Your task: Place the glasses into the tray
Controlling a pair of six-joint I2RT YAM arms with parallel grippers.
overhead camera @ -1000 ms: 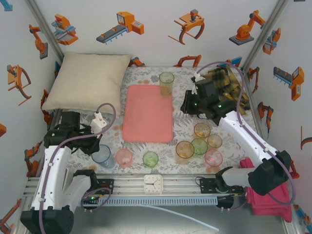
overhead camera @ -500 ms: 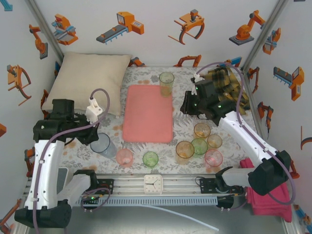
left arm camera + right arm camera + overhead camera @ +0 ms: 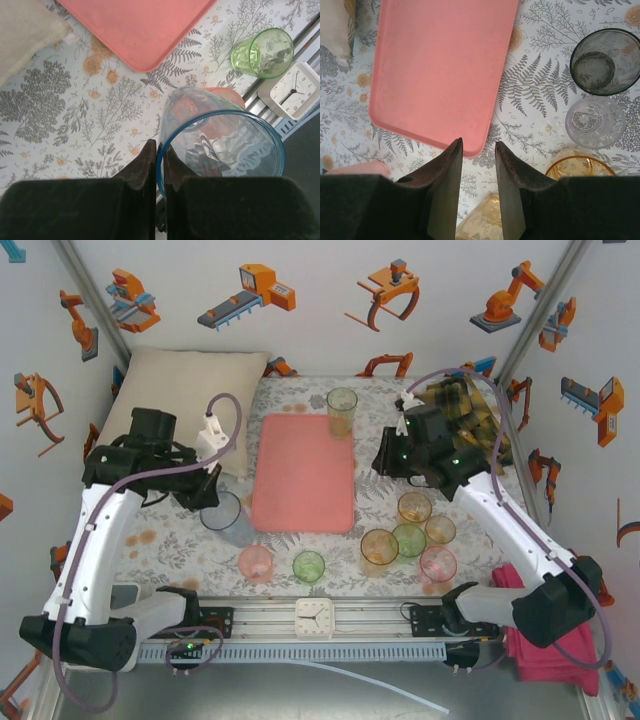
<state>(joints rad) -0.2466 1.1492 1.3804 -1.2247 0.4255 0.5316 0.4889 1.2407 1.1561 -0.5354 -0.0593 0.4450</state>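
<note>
Left arm has swung in from the near-left side, bringing a blue glass (image 3: 222, 512) to just left of the tray (image 3: 300, 490), by its near-left corner. Left gripper (image 3: 161, 150) is clenched on the glass's rim, w/ the glass held at a tilt. Right gripper (image 3: 478, 150) hangs by the tray's right edge, jaws part-way apart w/ nothing btwn them. Tall green glass (image 3: 342, 410) stands at the tray's far-right corner. Pink glass (image 3: 255, 562) & small green glass (image 3: 309, 565) sit apart nr the near edge, in front of the tray. Five more in orange, green & pink form a cluster (image 3: 408, 539) right of the tray's near end. Right wrist view picks up a smoky glass (image 3: 605, 60) & a clear glass (image 3: 595, 122) side by side, right of the tray. Pillow (image 3: 170, 400) lies far left; clock (image 3: 314, 618) sits at the near edge.
</note>
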